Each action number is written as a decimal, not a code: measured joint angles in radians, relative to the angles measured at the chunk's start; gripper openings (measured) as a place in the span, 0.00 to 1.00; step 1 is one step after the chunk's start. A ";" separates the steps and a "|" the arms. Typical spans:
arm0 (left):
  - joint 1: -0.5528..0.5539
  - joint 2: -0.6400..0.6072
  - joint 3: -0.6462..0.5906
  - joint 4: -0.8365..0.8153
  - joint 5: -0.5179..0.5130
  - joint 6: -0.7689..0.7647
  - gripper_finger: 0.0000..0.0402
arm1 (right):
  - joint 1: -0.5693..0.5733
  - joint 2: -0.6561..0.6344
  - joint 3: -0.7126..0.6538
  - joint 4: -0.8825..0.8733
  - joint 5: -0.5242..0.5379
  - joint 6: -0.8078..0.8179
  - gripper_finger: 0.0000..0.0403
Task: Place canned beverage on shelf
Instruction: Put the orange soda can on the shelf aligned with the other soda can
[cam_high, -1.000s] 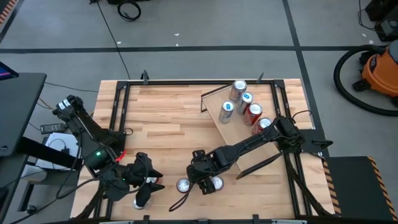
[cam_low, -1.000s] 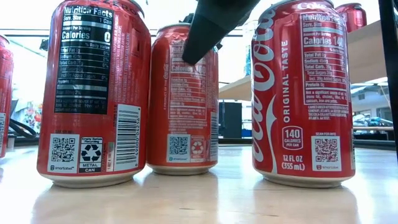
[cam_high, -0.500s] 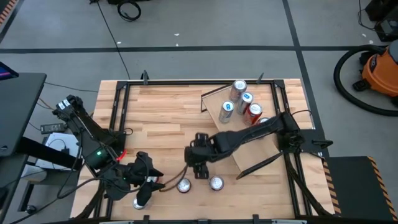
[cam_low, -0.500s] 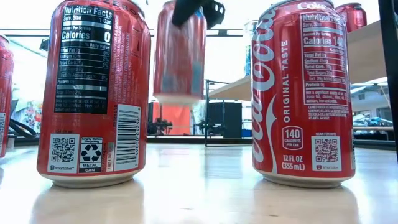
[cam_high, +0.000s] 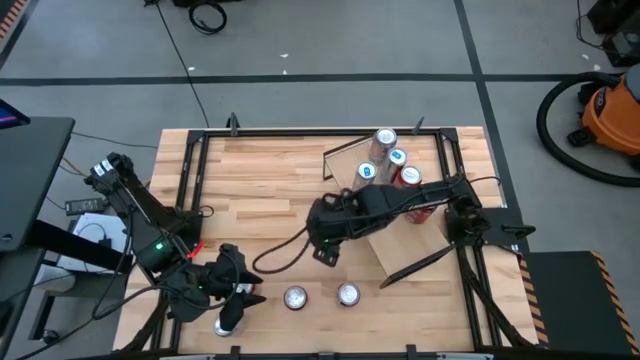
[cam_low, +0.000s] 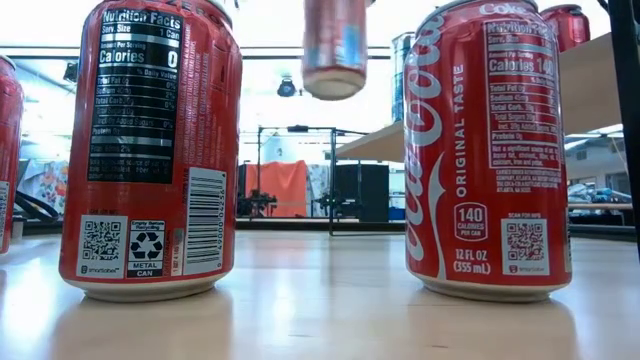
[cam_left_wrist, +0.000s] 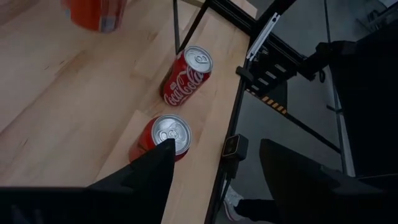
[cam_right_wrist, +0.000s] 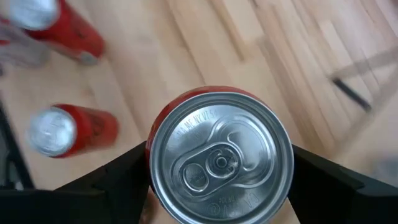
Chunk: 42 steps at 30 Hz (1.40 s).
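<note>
My right gripper (cam_right_wrist: 221, 158) is shut on a red can (cam_low: 334, 45) that hangs in the air over the table's middle, just left of the shelf (cam_high: 400, 215). In the high view the gripper (cam_high: 325, 235) hides this can. The shelf is a light wood plank lying askew at the far right, with several cans (cam_high: 383, 142) standing on it. Two more red cans (cam_high: 295, 297) (cam_high: 347, 294) stand on their bases near the table's front edge. My left gripper (cam_left_wrist: 216, 146) waits open at the near left corner (cam_high: 232, 305), with nothing between its fingers. My right gripper pinches the can's side wall (cam_right_wrist: 155, 155) just under the top rim, one finger (cam_right_wrist: 118, 183) on each side. The fingers come from above, pointing steeply down. The can hangs roughly upright below them, its base (cam_low: 333, 88) well clear of the table.
The two standing cans (cam_low: 150, 150) (cam_low: 490, 150) fill the low view's foreground, and a third red can (cam_low: 5, 150) shows at its left edge. A black metal frame (cam_high: 190, 170) runs around the tabletop. Bare wood lies left of the shelf.
My right gripper has lifted the can from between the two standing cans and carried it up and toward the far edge, nearer the shelf, rolling its wrist on the way. The can has gone from standing on the table to hanging clear of it. The other cans have stayed put.
</note>
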 joint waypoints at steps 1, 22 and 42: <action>0.000 0.000 0.000 0.000 0.000 0.000 0.61 | 0.000 -0.004 0.000 -0.034 0.009 0.040 0.80; 0.000 0.000 0.000 -0.001 0.000 0.012 0.61 | 0.040 -0.212 -0.098 -0.118 0.129 0.436 0.80; 0.052 0.000 0.000 0.000 -0.001 0.041 0.61 | 0.080 -0.558 -0.633 -0.076 0.176 0.692 0.80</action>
